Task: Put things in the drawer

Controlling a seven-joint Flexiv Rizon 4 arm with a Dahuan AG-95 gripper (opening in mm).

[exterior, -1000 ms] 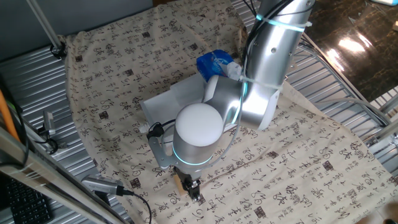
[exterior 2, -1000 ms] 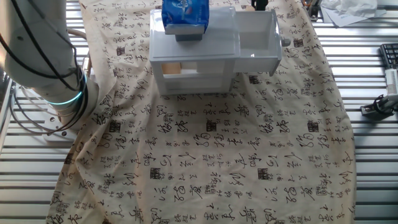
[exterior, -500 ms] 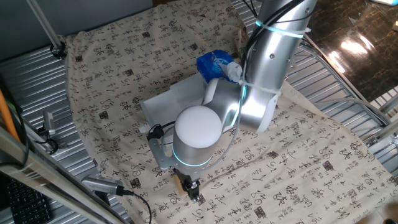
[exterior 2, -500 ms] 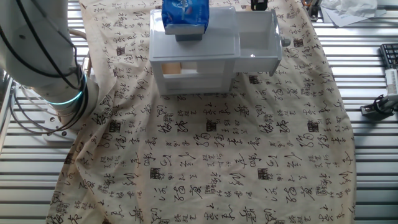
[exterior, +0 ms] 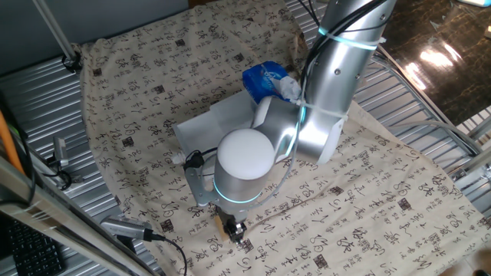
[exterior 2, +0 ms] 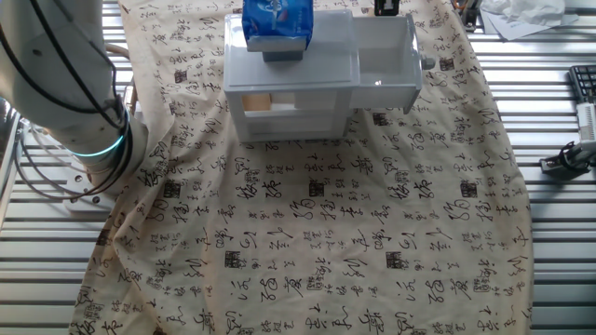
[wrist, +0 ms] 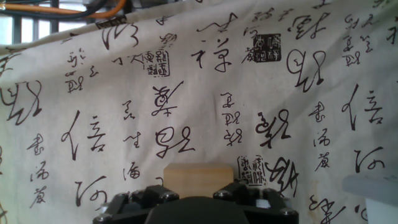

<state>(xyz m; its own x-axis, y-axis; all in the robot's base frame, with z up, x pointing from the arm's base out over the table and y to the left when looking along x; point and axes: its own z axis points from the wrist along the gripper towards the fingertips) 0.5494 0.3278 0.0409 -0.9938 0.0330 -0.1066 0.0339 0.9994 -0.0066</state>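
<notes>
The small tan block [wrist: 198,177] sits between my gripper's [wrist: 196,194] two dark fingers, low in the hand view, on the patterned cloth. In one fixed view my gripper [exterior: 235,230] is under the arm's round white joint, open at the block [exterior: 224,225], near the table's front edge. The white cabinet [exterior 2: 289,70] stands on the cloth with its upper drawer [exterior 2: 386,58] pulled out and its knob [exterior 2: 426,63] showing. In that view my gripper [exterior 2: 386,7] is just beyond the open drawer.
A blue-and-white tissue pack [exterior 2: 277,20] lies on the cabinet top, also seen in one fixed view [exterior: 265,78]. The lower drawer with the tan slot [exterior 2: 259,102] is closed. A white corner [wrist: 373,198] shows at the hand view's lower right. Metal slats [exterior 2: 549,112] surround the cloth.
The arm's upper link has shifted slightly to the right, and the gripper has come down a little toward the block. The cabinet and the tissue pack have not moved.
</notes>
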